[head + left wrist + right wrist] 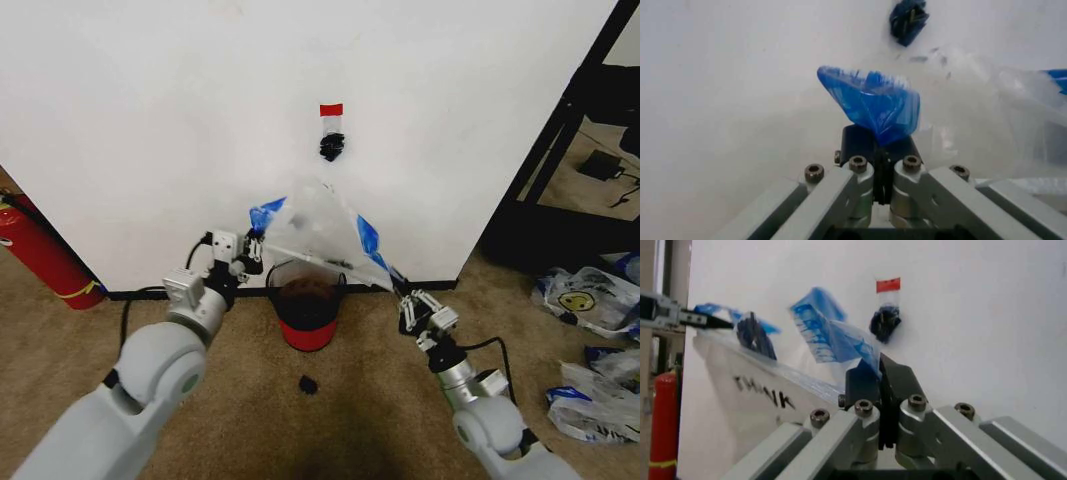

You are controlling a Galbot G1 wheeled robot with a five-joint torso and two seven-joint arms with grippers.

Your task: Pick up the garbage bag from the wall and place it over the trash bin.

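Head view shows the left gripper [252, 250] clenched on one blue handle of the garbage bag [318, 225], which is off the black hook [331, 148] on the wall [150, 120] and stretched open above the trash bin [308, 315]. Across the bag, the right gripper [402, 300] pinches the other handle. Judging by this, the pickup is done; what remains is lowering the mouth over the bin's rim.
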